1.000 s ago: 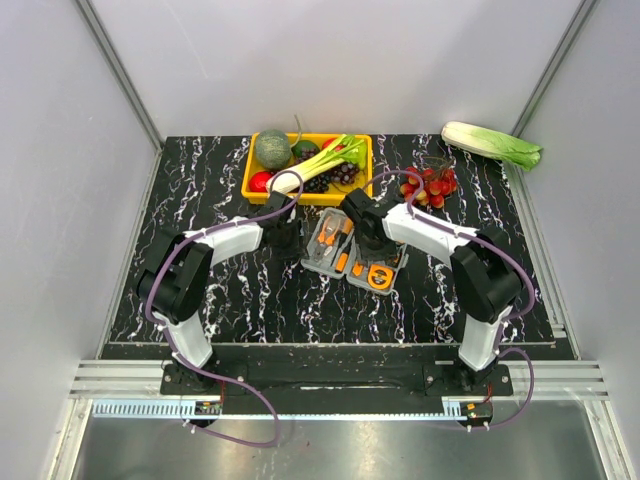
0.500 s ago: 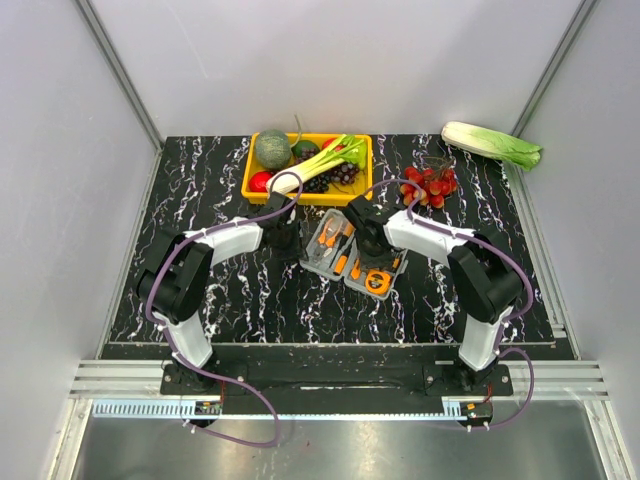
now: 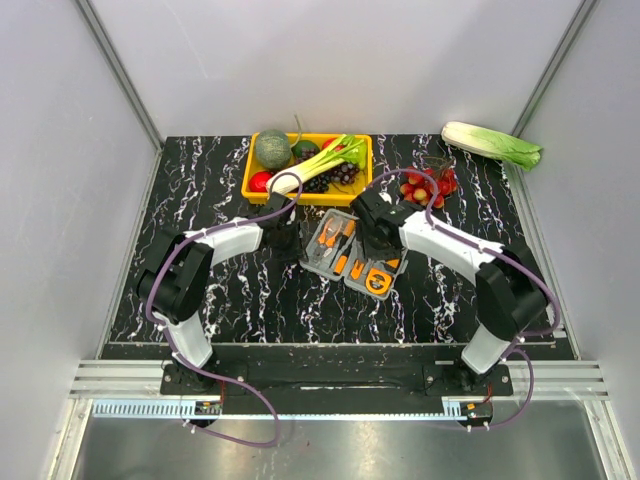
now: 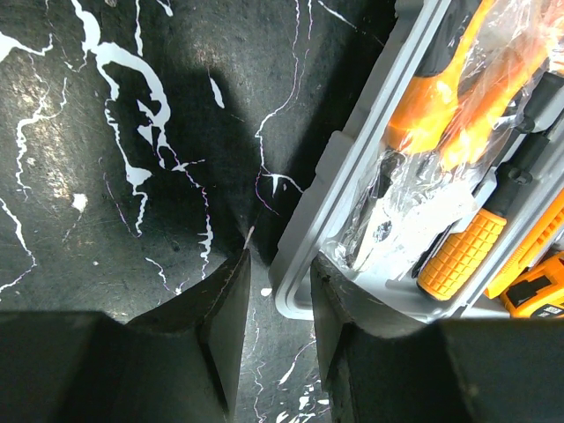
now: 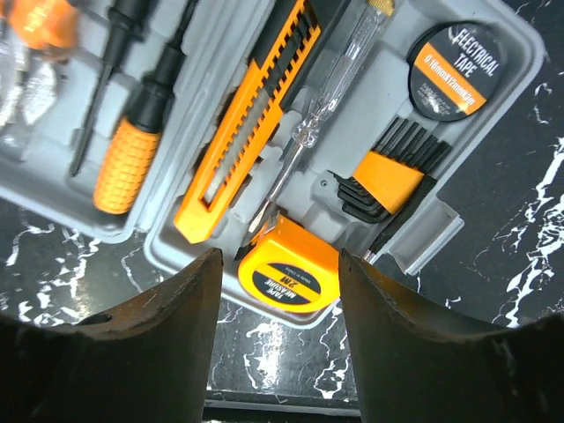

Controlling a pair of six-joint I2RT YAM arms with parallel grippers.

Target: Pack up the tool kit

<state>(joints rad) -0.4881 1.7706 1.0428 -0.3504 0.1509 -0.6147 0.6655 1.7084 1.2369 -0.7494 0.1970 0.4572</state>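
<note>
Both released, left fingers [image 4: 216, 322] astride tool kit [image 4: 352, 167] rim, right fingers [image 5: 172, 339] over tape measure [image 5: 289, 278], "ELECTRICAL TAPE" roll [image 5: 456, 60]

A: The table [image 4: 106, 132] is shining like polished black stone, white veins running through it.
B: The case [image 4: 351, 167] is looking like smooth, matt grey plastic.
A: Clear film [image 4: 405, 189] is crinkling and glinting over the pliers [image 4: 436, 84].
B: The screwdriver handle [image 4: 463, 254] is showing a ribbed orange grip, and the tape measure [image 5: 295, 275] is gleaming, glossy yellow plastic.
A: The fingers [image 5: 159, 344] of the right gripper [image 5: 279, 258] are looking like dull black plastic.
</note>
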